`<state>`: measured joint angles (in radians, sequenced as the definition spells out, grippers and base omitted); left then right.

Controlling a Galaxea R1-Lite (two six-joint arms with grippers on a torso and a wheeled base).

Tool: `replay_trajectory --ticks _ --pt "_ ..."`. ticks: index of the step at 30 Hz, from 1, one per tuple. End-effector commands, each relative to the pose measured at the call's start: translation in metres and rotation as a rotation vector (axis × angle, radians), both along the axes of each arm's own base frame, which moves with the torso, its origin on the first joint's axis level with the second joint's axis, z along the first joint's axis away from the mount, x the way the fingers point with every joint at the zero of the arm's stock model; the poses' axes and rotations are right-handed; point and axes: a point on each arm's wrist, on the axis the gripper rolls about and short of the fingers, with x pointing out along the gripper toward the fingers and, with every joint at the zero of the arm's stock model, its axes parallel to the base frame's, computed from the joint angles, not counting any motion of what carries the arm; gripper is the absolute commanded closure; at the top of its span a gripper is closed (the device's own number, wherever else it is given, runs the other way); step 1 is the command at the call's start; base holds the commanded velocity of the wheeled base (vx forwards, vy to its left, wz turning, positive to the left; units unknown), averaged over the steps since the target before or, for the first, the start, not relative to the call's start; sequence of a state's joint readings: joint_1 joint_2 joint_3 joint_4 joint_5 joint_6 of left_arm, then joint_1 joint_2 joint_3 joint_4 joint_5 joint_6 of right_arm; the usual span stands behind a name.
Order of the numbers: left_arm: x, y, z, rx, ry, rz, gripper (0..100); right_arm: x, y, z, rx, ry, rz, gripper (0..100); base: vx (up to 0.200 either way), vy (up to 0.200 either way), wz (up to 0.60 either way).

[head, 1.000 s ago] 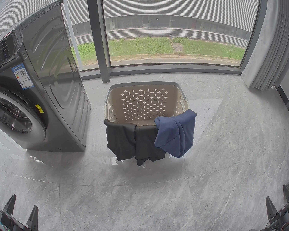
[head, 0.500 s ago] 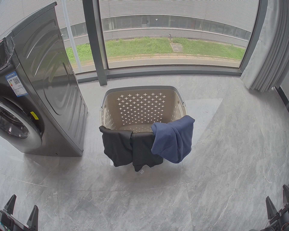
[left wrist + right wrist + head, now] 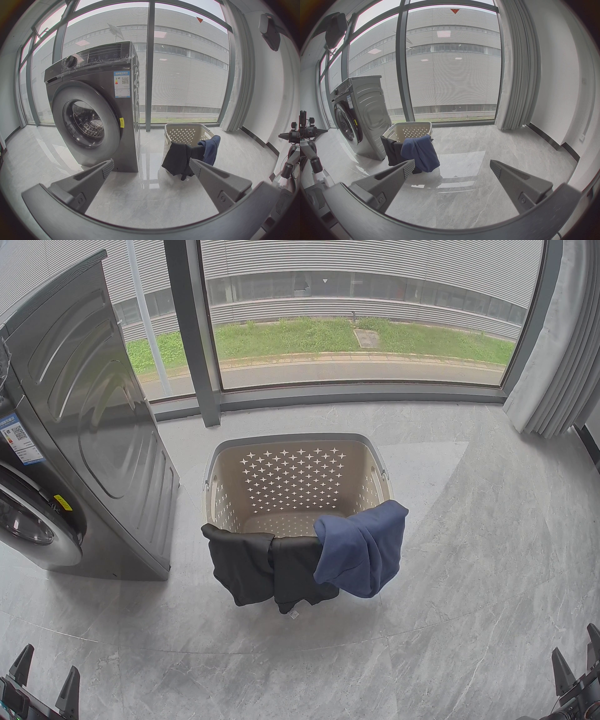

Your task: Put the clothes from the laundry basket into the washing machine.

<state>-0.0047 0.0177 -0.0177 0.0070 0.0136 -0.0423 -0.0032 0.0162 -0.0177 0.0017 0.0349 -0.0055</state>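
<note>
Head view: black garment (image 3: pixel 247 562) and blue garment (image 3: pixel 359 549) are hanging over the laundry basket (image 3: pixel 297 437) rim, well ahead, between left fingers (image 3: pixel 69 687) and right fingers (image 3: pixel 561 674). Left wrist view: fingers are standing open. Right wrist view: open too, blue garment lying nearer.

A glossy floor (image 3: pixel 437 615) of large grey marble-look tiles covers the room. Along the far side runs a tall window (image 3: pixel 362 315), split by a dark upright post (image 3: pixel 187 334). Outside lies a strip of grass (image 3: pixel 350 337) and, beyond it, a building (image 3: pixel 375 265) with horizontal ribbed cladding. A pale grey curtain (image 3: pixel 556 365) hangs bunched at the window's right end, beside a white wall (image 3: pixel 565 78) with a dark skirting board (image 3: pixel 550 140).
</note>
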Motion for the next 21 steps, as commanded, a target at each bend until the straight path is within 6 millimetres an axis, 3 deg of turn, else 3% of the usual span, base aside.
replay_trajectory --ticks 1,4,10,16,21 --pt "0.0 0.0 -0.0044 -0.001 0.001 0.0 0 0.001 0.0 -0.0045 -0.001 0.014 0.001 0 0.2 0.0 0.0" --pt "0.0 0.0 -0.0044 -0.001 0.001 0.0 0 0.001 0.0 -0.0045 -0.001 0.014 0.001 0 0.2 0.0 0.0" --pt "0.0 0.0 -0.0043 -0.001 -0.001 0.0 0 0.001 0.0 -0.0045 -0.001 0.014 0.001 0 0.0 0.0 0.0" --pt "0.0 0.0 -0.0043 -0.001 -0.001 0.0 0 0.001 0.0 -0.0045 -0.001 0.014 0.001 0 0.2 0.0 0.0" --pt "0.0 0.0 -0.0044 -0.001 0.001 0.0 0 0.001 0.0 -0.0045 -0.001 0.014 0.001 0 0.0 0.0 0.0"
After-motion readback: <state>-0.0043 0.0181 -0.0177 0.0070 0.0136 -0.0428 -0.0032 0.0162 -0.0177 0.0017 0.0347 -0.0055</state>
